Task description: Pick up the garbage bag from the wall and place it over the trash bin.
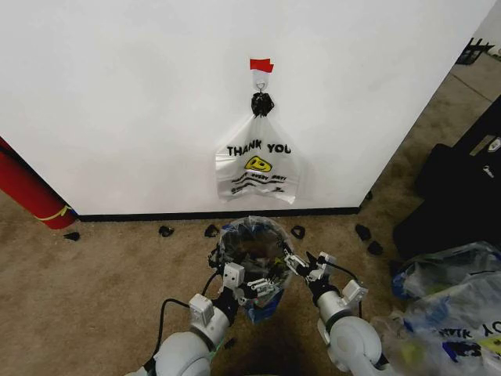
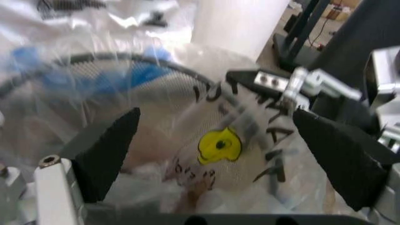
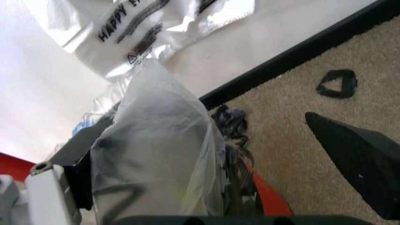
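Both my end effectors, left (image 1: 252, 288) and right (image 1: 301, 265), sit spread-fingered at the trash bin (image 1: 262, 309) below the wall (image 1: 125, 94), the garbage bag (image 1: 254, 244) draped over its rim, so I judge even, gentle tugging outward seats it best.

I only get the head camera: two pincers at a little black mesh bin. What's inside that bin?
Observer: The left wrist view looks into the trash bin: a whitish smiley bag with black lettering lies inside.
Visitor: Is the left pincer gripping anything?
Observer: No. The left pincer is open, fingers wide apart over the bin's mouth.
Visitor: And the right one?
Observer: The right pincer is open too, with a fold of the clear garbage bag standing between its fingers.
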{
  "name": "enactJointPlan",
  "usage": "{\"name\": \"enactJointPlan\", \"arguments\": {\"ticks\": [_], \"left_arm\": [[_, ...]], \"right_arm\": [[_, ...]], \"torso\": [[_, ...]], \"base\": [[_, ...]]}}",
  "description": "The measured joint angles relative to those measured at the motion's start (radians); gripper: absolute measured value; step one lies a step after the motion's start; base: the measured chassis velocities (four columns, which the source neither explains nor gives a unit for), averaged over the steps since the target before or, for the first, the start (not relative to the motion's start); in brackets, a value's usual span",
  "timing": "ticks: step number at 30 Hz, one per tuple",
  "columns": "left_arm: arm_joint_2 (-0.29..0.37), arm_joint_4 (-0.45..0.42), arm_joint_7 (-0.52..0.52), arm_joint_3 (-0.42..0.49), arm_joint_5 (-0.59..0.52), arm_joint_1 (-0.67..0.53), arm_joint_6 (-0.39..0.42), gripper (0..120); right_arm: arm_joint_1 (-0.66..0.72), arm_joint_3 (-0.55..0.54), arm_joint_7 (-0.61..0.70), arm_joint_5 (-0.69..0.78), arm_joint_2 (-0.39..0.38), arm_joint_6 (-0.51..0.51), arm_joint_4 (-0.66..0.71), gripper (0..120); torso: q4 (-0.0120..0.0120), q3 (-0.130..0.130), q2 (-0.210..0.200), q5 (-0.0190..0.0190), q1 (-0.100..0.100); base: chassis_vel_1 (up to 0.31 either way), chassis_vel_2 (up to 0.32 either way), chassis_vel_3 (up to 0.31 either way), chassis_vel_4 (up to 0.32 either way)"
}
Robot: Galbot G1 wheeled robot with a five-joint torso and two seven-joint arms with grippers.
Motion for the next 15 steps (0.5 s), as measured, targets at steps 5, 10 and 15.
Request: {"name": "enactJointPlan", "arguments": {"ticks": [5, 10, 15], "left_arm": [[-0.031, 0.022, -0.009, 0.025, 0.0, -0.007, 0.007, 97], [-0.073, 0.051, -0.018, 0.053, 0.015, -0.022, 0.011, 97], [-0.118, 0.091, -0.031, 0.086, 0.037, -0.042, 0.013, 97]], "right_arm": [[-0.001, 0.0, 0.002, 0.0, 0.0, -0.002, 0.003, 100], [-0.005, -0.001, 0.002, -0.002, 0.0, -0.003, 0.004, 100], [-0.009, 0.001, 0.004, -0.004, -0.004, -0.004, 0.008, 100]], "torso": [[-0.0001, 0.0, 0.0, 0.0, 0.0], [-0.0002, 0.0, 0.0, 0.0001, 0.0], [-0.0002, 0.0, 0.0, -0.0001, 0.0]], "base": [[0.0, 0.0, 0.0, 0.0], [0.0, 0.0, 0.0, 0.0], [0.0, 0.0, 0.0, 0.0]]}}
